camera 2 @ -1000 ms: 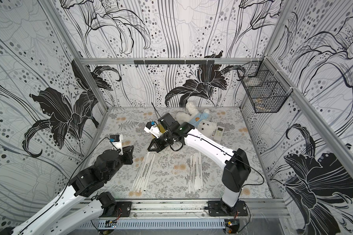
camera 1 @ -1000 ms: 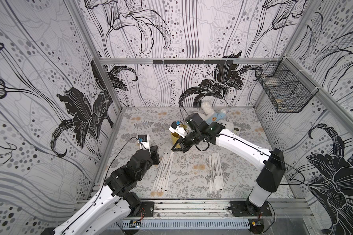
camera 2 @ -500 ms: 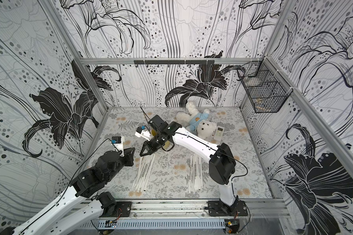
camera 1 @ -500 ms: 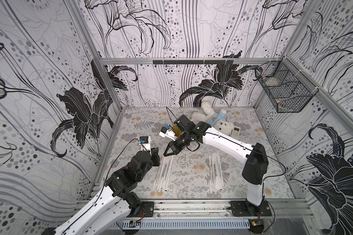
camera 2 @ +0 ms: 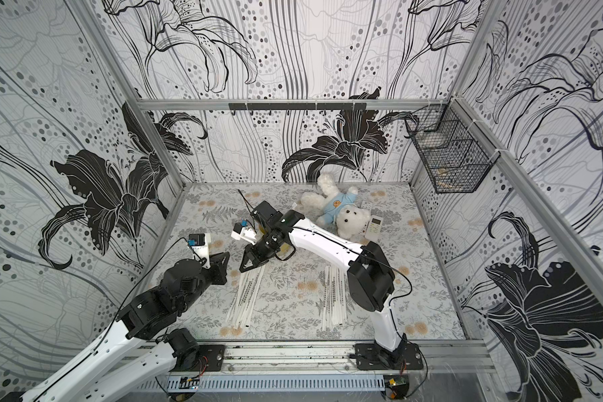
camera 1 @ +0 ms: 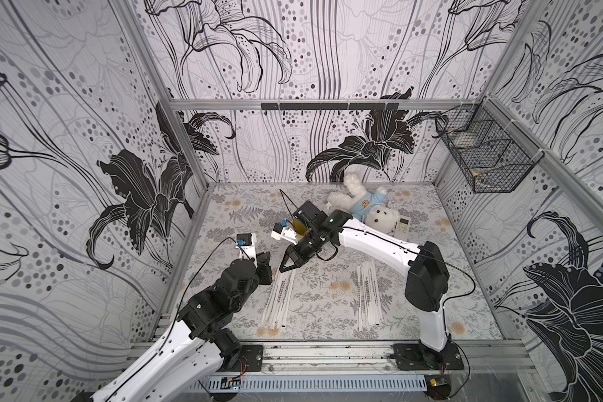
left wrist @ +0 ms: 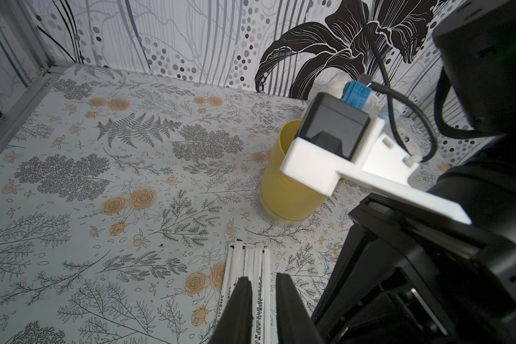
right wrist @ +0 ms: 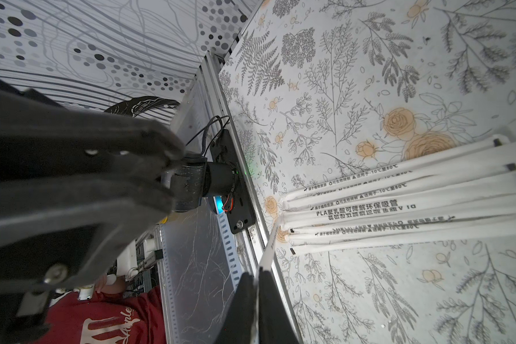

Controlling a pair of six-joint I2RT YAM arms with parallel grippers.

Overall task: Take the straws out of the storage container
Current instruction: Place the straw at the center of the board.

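Our left gripper (left wrist: 262,280) hangs slightly parted over the straws (left wrist: 248,259) on the table (left wrist: 102,155). Our right gripper (right wrist: 257,271) has its jaws nearly meeting at a straw's tip, and we cannot tell whether it holds it.

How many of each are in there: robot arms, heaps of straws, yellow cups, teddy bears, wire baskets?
Robot arms: 2
Heaps of straws: 2
Yellow cups: 1
Teddy bears: 1
Wire baskets: 1
Total: 7
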